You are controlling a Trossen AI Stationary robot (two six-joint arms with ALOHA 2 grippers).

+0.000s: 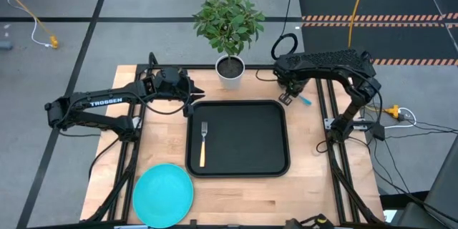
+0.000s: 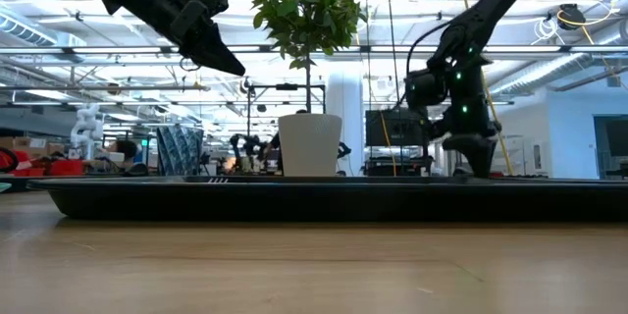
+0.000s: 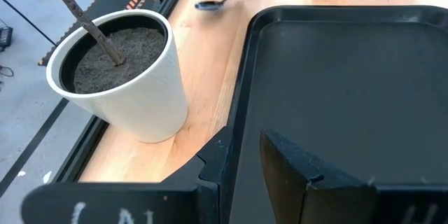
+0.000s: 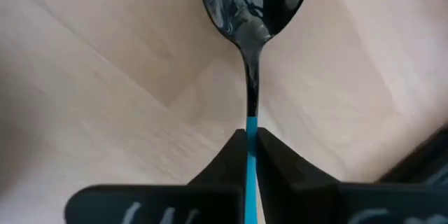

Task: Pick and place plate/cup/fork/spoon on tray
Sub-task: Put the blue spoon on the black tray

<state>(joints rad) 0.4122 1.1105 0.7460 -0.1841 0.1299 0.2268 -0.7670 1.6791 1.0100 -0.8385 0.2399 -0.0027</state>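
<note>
Black and low-rimmed, the tray point(image 1: 243, 114) lay in the middle of the pale wooden table point(image 1: 308, 179), its rounded corners plain in the high view, and the fork point(image 1: 203, 143) rested inside it near its left side, silver tines pointing to the far edge and the yellow-orange handle toward the near one. Just beyond the tray's far rim stood the white pot point(image 1: 230, 71) with its leafy green plant, filled with gritty grey soil around a thin brown stem in the left wrist view. The turquoise-blue plate point(image 1: 163, 195), round and plain, sat off the tray at the table's near left corner. The left gripper point(image 1: 187, 99) hung above the tray's far left corner, beside the pot, with its fingers parted a little and nothing between them; white lettering reading TROSSEN ran along that arm. The right gripper point(image 4: 249, 155) was down at the table just past the tray's far right corner, its dark fingers pinched close on the light blue handle of the spoon point(image 4: 250, 35), whose glossy dark metal bowl lay against the wood grain ahead of the fingers. Striped black mats with orange edging covered the floor beyond the table, and loose cables trailed on the right. No cup could be made out.
</note>
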